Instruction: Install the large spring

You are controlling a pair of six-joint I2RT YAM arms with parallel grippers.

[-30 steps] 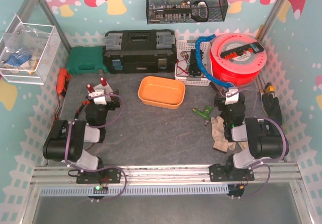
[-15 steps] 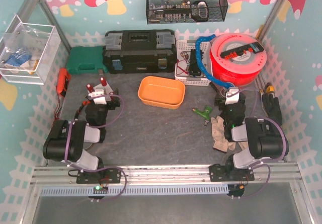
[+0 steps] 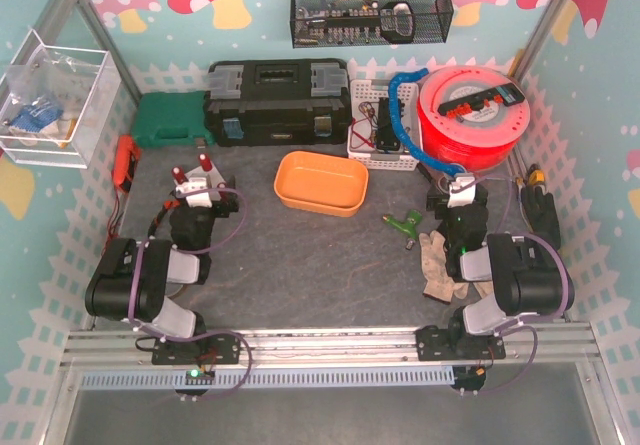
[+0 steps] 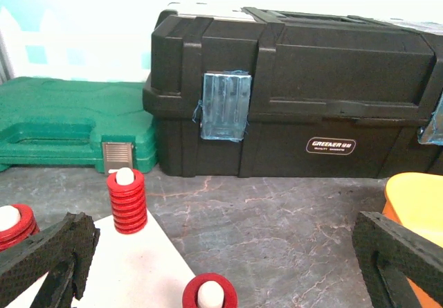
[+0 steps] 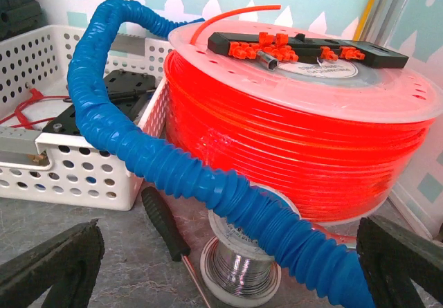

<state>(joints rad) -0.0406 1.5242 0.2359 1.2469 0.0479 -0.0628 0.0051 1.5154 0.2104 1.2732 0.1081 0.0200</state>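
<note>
The red springs are seated on white pegs on a white base plate [image 4: 131, 266] at the lower left of the left wrist view, just ahead of the left gripper [image 4: 221, 232]. Three are counted there: a tall one [image 4: 127, 201], one cut off by the left edge [image 4: 12, 219], and one at the bottom edge [image 4: 210, 293]. Which of them is the large spring cannot be settled.

Such a spring is judged to be light, compressible along its length and firm across its coils. The ribbed coils should resist slipping. It is probably best pinched across the coils at mid-height and moved straight along its peg.

By size, the following are counted:
- one black toolbox [image 4: 291, 100], upper centre
- one orange tubing reel [image 5: 297, 135]
- one green case [image 4: 62, 124]
- one orange tray [image 3: 321, 182]
- one white basket [image 5: 69, 176]
- one blue corrugated hose [image 5: 173, 162]
- one solder spool [image 5: 239, 266]

Both claws are seen spread wide, with nothing held. The right gripper [image 5: 225, 246] faces the reel, well apart from the springs.
</note>
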